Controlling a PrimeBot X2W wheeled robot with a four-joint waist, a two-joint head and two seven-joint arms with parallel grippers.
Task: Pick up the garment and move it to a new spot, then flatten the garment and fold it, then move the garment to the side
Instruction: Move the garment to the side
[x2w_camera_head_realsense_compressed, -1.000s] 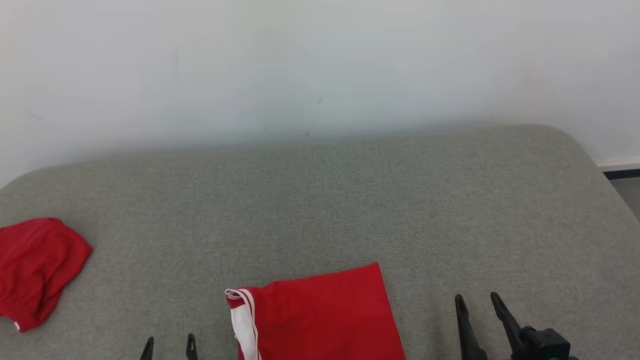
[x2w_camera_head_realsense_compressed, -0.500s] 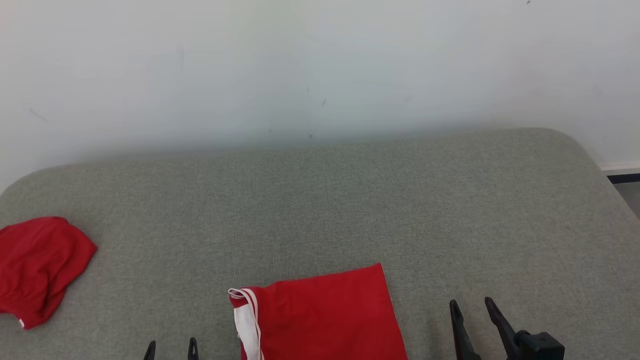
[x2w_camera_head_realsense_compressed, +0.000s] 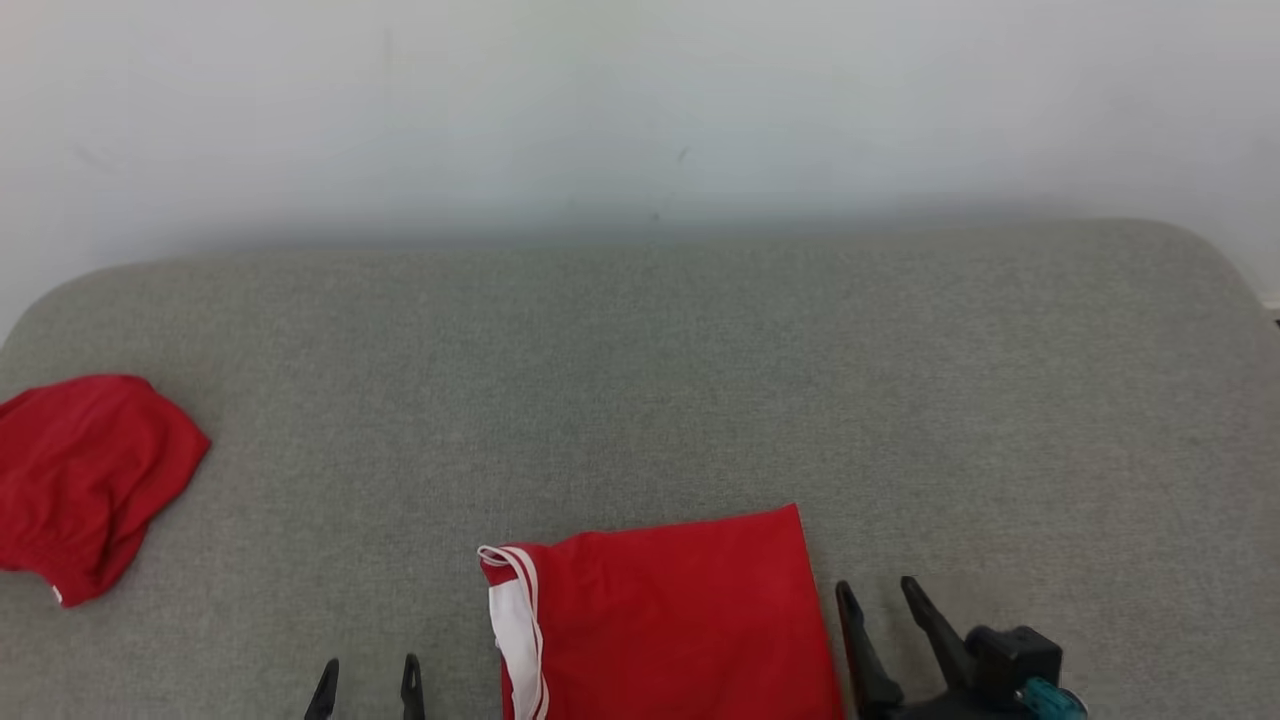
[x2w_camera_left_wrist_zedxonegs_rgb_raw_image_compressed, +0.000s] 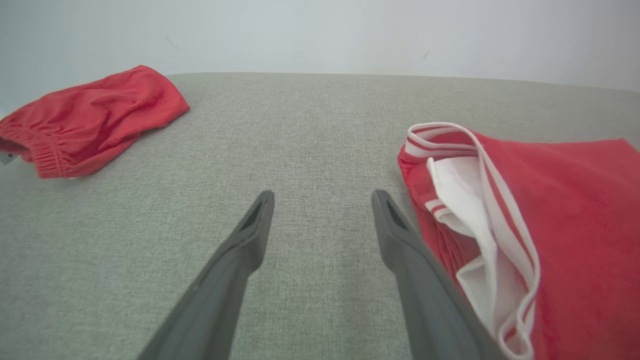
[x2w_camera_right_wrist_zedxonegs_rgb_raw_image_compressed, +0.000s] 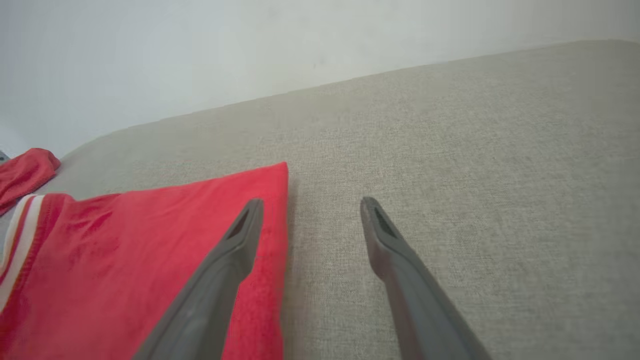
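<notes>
A folded red garment (x2w_camera_head_realsense_compressed: 670, 620) with white stripes along its left edge lies flat at the near middle of the grey padded table (x2w_camera_head_realsense_compressed: 640, 380). My left gripper (x2w_camera_head_realsense_compressed: 367, 676) stands open just left of it, over bare cloth, with nothing between its fingers. In the left wrist view the garment (x2w_camera_left_wrist_zedxonegs_rgb_raw_image_compressed: 540, 225) lies right of the open left gripper (x2w_camera_left_wrist_zedxonegs_rgb_raw_image_compressed: 322, 196). My right gripper (x2w_camera_head_realsense_compressed: 878, 592) is open at the garment's right edge. In the right wrist view the right gripper (x2w_camera_right_wrist_zedxonegs_rgb_raw_image_compressed: 309, 202) straddles that edge: one finger (x2w_camera_right_wrist_zedxonegs_rgb_raw_image_compressed: 235, 245) is over the garment (x2w_camera_right_wrist_zedxonegs_rgb_raw_image_compressed: 140, 260), the other over the table.
A second red garment (x2w_camera_head_realsense_compressed: 85, 480), crumpled, with an elastic waistband, lies at the table's far left edge; it is also in the left wrist view (x2w_camera_left_wrist_zedxonegs_rgb_raw_image_compressed: 90, 117). A pale wall (x2w_camera_head_realsense_compressed: 640, 110) rises right behind the table. The table's corners are rounded.
The camera has shifted, moving the whole scene right and up a little. My right gripper has come left, closer to the garment's right edge. Both grippers stay open.
</notes>
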